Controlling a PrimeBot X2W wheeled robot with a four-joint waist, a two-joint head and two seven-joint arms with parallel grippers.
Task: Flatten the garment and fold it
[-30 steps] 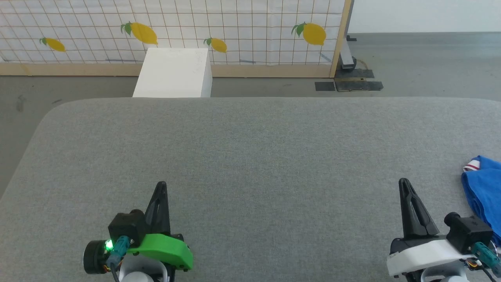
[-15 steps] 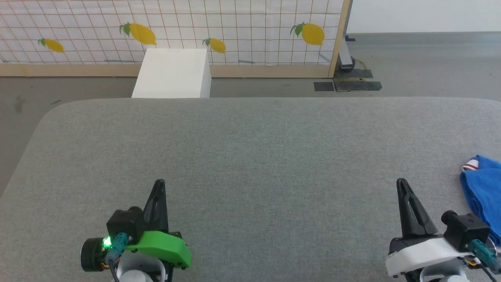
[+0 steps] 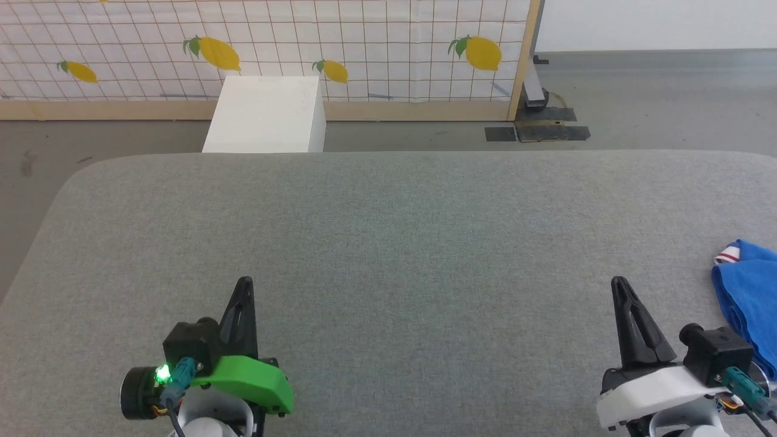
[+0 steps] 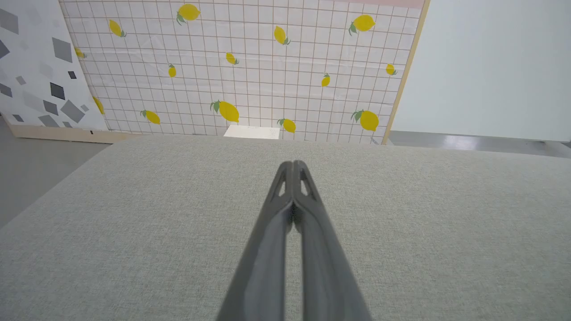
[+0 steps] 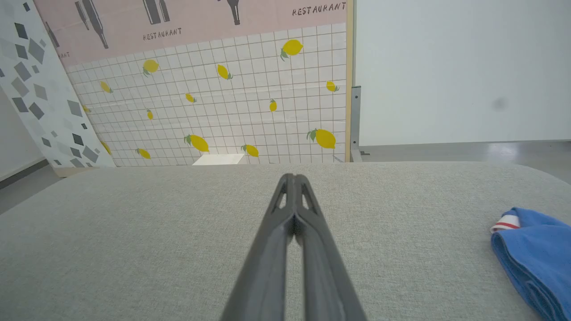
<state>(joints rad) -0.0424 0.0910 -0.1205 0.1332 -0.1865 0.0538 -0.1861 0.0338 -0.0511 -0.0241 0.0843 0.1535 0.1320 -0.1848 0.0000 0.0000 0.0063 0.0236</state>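
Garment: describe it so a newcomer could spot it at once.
Start with the wide grey padded table in the head view. At its right edge, just right of the right gripper, lies the garment, running out of frame. It is bright blue, with a white cuff striped red.

The left gripper (image 3: 244, 281) wears a bright green plastic shell (image 3: 252, 382) with a glowing green lamp (image 3: 161, 374); the right gripper (image 3: 618, 281), a white plastic shell (image 3: 649, 391).
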